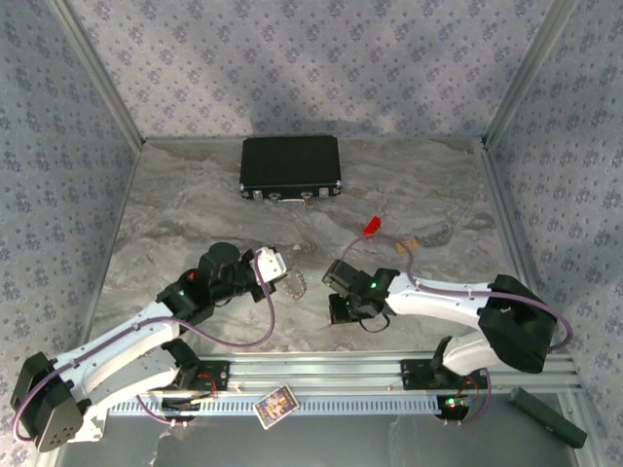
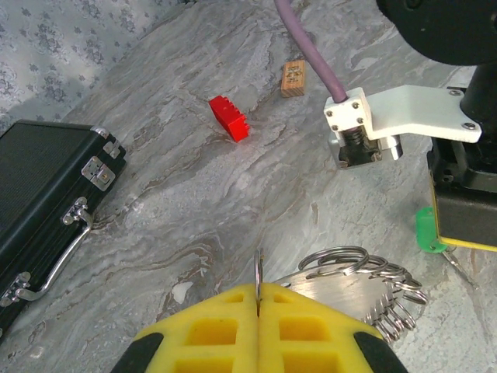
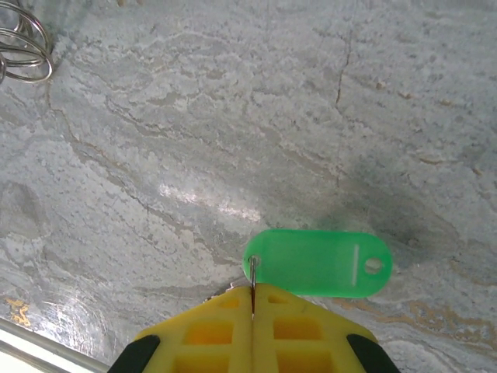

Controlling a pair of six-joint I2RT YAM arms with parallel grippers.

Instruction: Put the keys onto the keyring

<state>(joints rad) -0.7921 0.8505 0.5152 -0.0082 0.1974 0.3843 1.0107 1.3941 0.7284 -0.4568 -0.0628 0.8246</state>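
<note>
The left gripper is pinched shut on a thin loop of the keyring, one bunch of rings hanging above the table and fanning rightward. The right gripper is clamped on the wire ring of one green key, which lies flat just right of the keyring, long axis across the fingers. One red toy brick lies farther back, near one brown bit.

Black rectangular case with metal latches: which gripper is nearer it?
Left. The left gripper sits in front of the black rectangular case; the right gripper is farther, lower in the top view, offset right.
</note>
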